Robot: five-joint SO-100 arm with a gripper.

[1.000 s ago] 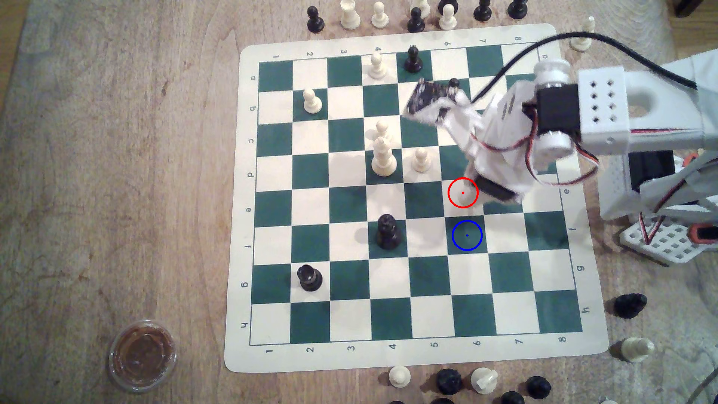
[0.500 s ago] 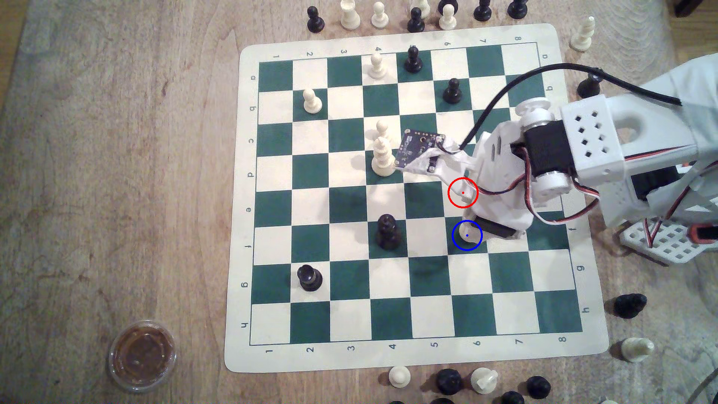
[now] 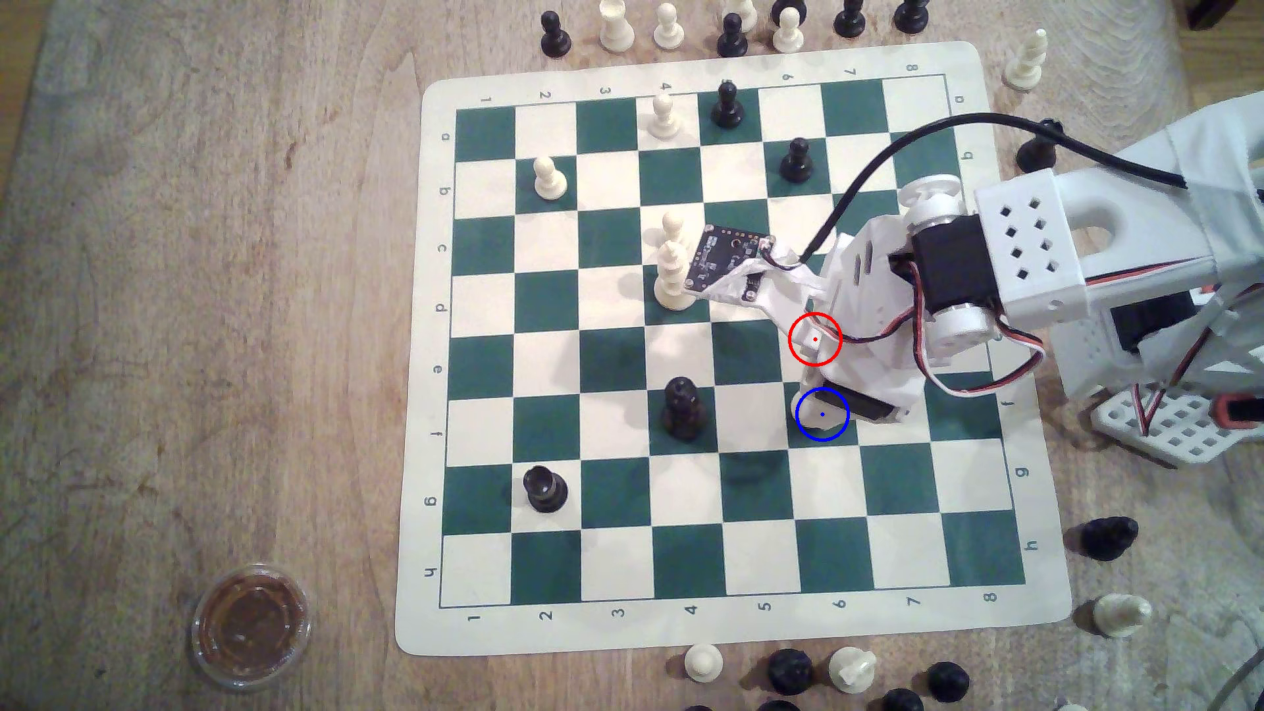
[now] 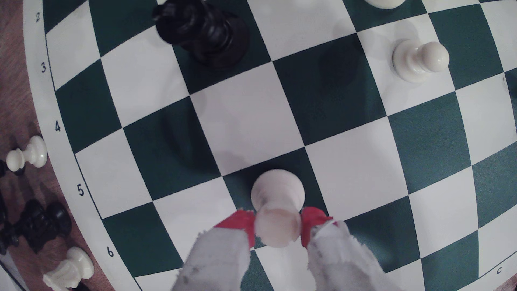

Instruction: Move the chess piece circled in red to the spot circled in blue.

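Note:
The chess piece, a small cream pawn [image 3: 816, 412], stands inside the blue ring on the spot [image 3: 837, 440], a dark green square. My gripper [image 3: 824, 410] is shut on the pawn's head. In the wrist view the red-tipped fingers [image 4: 237, 223] clamp the pawn [image 4: 277, 196] from both sides, and its round base is down at the dark green square [image 4: 237, 184]. I cannot tell whether the base touches the board. The red ring [image 3: 814, 339] marks the white square beside it, partly covered by my arm.
A black piece [image 3: 684, 409] stands two squares toward the exterior view's left, and a tall cream king two squares above it in that view. Black pawns [image 3: 795, 161] and cream pawns [image 3: 549, 178] dot the far board. Spare pieces line the board's edges. A lidded cup [image 3: 249, 625] sits near left.
My arm swung from the red-ringed square down to the blue-ringed one, carrying the pawn. In the last half second it shifted only slightly.

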